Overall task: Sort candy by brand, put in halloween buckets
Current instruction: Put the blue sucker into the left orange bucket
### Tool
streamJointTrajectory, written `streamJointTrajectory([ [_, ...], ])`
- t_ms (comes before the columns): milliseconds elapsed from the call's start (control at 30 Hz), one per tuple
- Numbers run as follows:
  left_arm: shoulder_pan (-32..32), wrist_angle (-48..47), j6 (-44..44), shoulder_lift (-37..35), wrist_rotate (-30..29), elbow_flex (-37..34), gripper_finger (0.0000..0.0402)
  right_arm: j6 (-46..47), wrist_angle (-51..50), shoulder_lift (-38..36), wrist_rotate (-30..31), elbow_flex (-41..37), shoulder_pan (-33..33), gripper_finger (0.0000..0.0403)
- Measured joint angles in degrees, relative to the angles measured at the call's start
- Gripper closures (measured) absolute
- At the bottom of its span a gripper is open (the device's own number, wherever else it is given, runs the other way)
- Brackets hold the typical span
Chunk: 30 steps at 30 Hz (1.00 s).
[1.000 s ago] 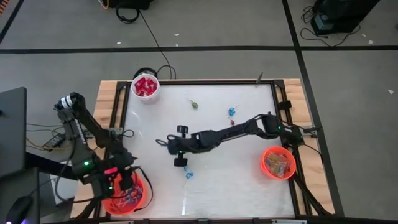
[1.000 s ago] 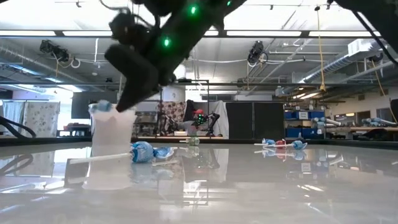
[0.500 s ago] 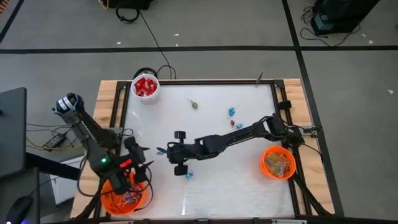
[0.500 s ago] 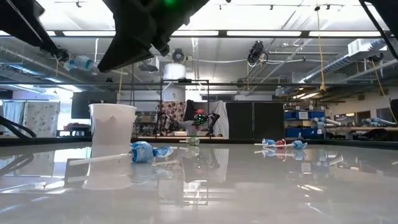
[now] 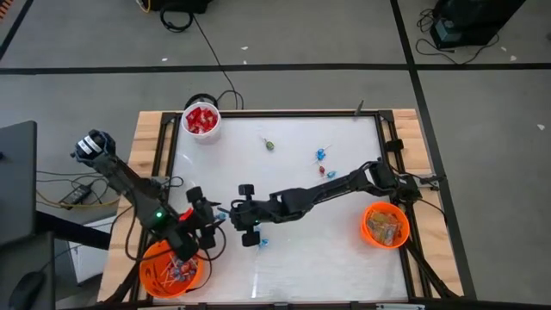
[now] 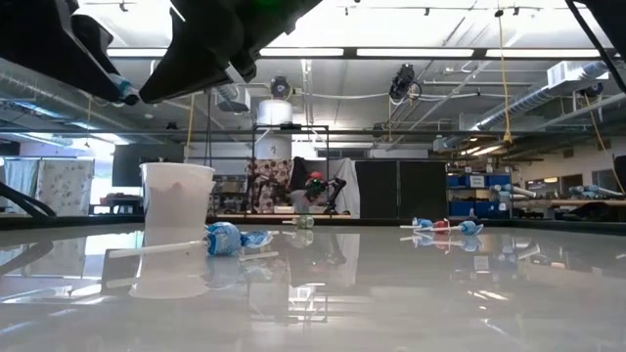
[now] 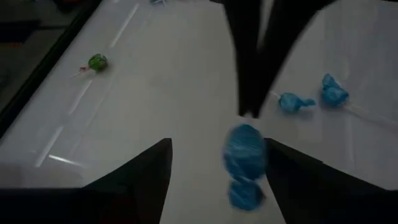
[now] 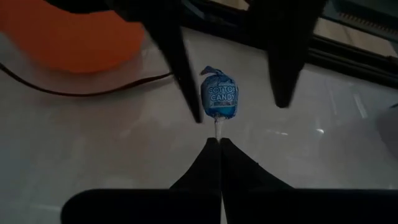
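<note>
My right gripper (image 8: 217, 146) is shut on a blue-wrapped lollipop (image 8: 219, 96), held above the table left of its middle (image 5: 222, 213). My left gripper (image 7: 217, 180) is open. Its two fingers (image 8: 180, 68) stand on either side of the lollipop's head (image 7: 244, 152); whether they touch it I cannot tell. An orange bucket (image 5: 172, 269) with candy stands below the left arm at the near left. A second orange bucket (image 5: 385, 226) stands at the right, and a white pail (image 5: 201, 120) of red candy at the far left. My right gripper pinches the lollipop's thin white stick (image 8: 217, 132) between its two fingertips, just below the head. The fingers lie along the stick. The lollipop is lifted clear of the table, its blue head sticking out beyond the fingertips toward my left gripper.
Loose lollipops lie on the white table: a blue one (image 5: 261, 243) near the right gripper, a green one (image 5: 269, 145), a blue one (image 5: 320, 155) and a red one (image 5: 323, 170) farther back. The middle and near right of the table hold little else.
My left gripper has swung away from above the near-left orange bucket toward the table's middle and come down around the lollipop's head. My right gripper has risen from near the table with the lollipop and shifted a little toward the left edge.
</note>
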Motion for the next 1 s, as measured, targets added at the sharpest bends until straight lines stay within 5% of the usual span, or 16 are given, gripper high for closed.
streamJointTrajectory([
  [633, 0.6, 7.6, 11.0, 0.0, 2.9, 0.0, 0.0289, -0.3, 0.0, 0.0, 0.3, 0.1, 0.4, 0.0396],
  [1000, 0.6, -2.0, 5.4, -0.1, 6.7, 2.7, 0.0310, 3.7, -1.1, 0.0, 3.1, 0.1, -1.4, 0.0294],
])
